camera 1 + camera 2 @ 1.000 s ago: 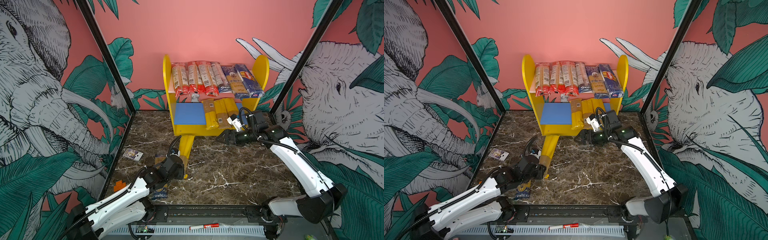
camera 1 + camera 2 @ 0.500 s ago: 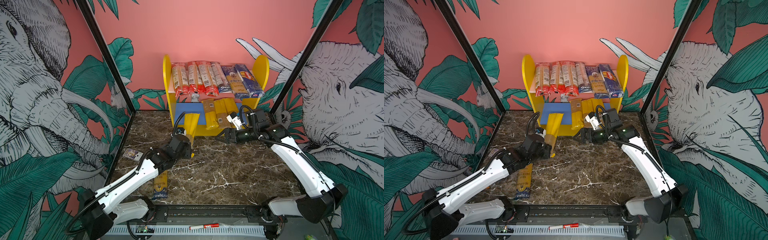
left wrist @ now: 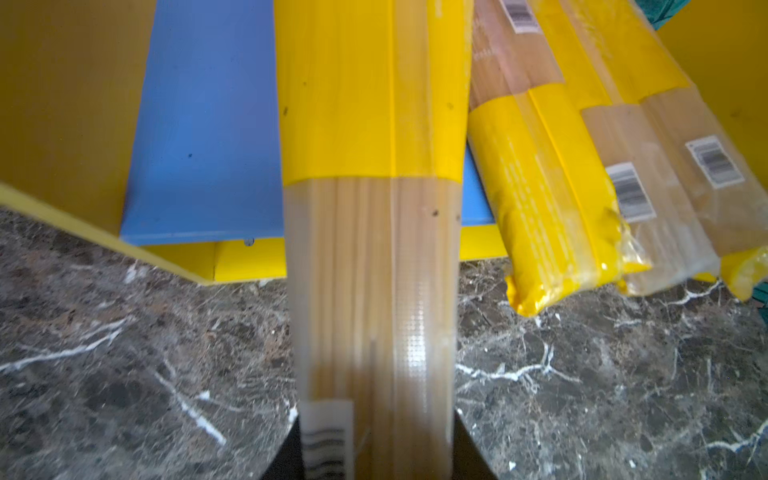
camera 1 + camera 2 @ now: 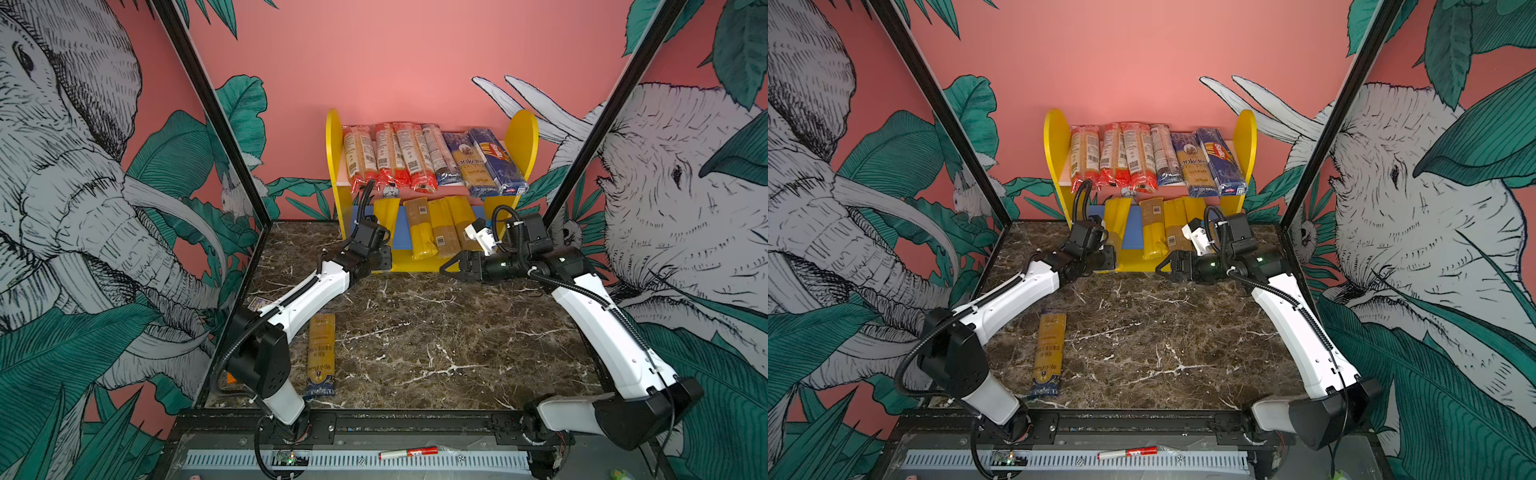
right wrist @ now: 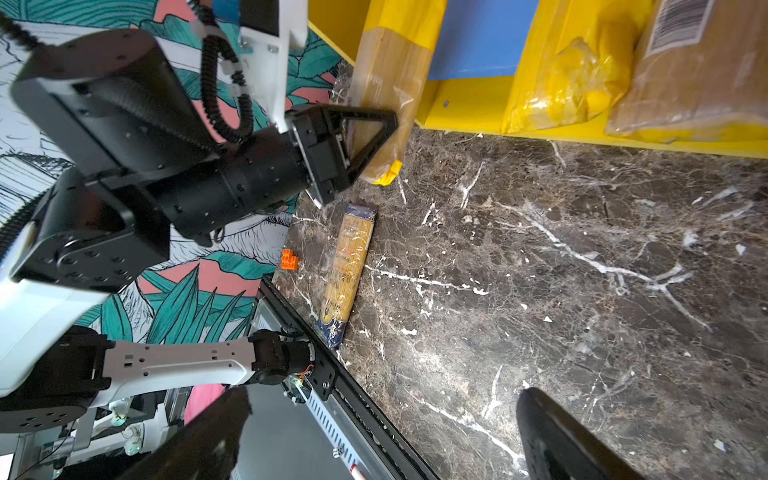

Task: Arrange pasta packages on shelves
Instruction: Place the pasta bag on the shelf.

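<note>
Yellow-wrapped pack (image 3: 370, 124) pinched by left fingers (image 5: 374, 111), its far end ahead of them over blue board (image 3: 203, 145); right fingers (image 5: 557, 440) spread, holding nothing

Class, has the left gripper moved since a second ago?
Yes. The left gripper, gripping a half-yellow spaghetti pack, has advanced from mid-table to the blue lower board.

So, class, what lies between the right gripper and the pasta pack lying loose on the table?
Nothing but bare marble tabletop lies between the right gripper and the loose pasta pack; both top views show that stretch.
</note>
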